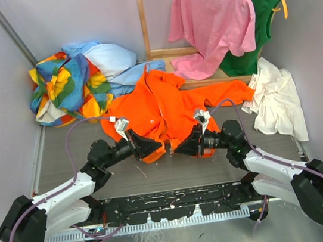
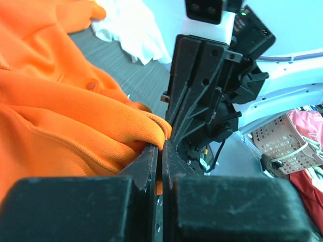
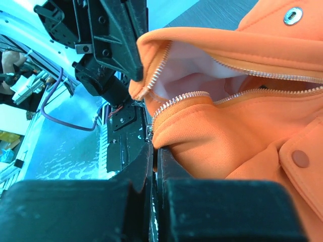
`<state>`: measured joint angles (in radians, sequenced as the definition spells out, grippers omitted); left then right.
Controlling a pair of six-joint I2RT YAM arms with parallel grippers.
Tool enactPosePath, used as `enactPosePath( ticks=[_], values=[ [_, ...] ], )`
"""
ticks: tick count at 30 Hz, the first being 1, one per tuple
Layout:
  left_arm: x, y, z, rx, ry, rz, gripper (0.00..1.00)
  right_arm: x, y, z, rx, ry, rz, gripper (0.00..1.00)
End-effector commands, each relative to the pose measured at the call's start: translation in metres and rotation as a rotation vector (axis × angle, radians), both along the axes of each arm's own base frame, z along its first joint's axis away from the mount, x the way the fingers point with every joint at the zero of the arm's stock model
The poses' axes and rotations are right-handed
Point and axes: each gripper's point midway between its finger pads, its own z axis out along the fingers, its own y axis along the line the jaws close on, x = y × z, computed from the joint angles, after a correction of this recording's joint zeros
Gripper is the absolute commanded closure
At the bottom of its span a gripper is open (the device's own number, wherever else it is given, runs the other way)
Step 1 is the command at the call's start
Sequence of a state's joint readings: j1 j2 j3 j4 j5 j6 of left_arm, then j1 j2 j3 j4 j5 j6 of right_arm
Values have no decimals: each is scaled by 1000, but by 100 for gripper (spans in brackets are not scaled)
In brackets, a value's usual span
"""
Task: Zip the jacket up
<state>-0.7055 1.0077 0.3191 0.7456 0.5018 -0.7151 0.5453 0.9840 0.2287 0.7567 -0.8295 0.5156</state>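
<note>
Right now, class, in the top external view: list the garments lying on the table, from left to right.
Multicoloured patchwork garment → light blue garment → orange jacket → white garment.

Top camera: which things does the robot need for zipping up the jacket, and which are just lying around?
For the job:
orange jacket
zipper
left gripper and right gripper, both shut on the jacket's edge

Just lying about:
patchwork garment
light blue cloth
white cloth
pink T-shirt and green top, hanging at the back
</note>
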Motion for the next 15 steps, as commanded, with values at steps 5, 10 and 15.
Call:
enactPosePath(
  ticks=[5,10,15],
  values=[
    [1,11,48,-166,-313,57,100,1,-3,47,104,-81,68,99],
    [2,13,55,-204,-359,72,100,-3,-3,52,130,-73,92,99],
    [3,13,63,-223,-407,81,100,-3,-3,57,140,-73,88,99]
  ],
)
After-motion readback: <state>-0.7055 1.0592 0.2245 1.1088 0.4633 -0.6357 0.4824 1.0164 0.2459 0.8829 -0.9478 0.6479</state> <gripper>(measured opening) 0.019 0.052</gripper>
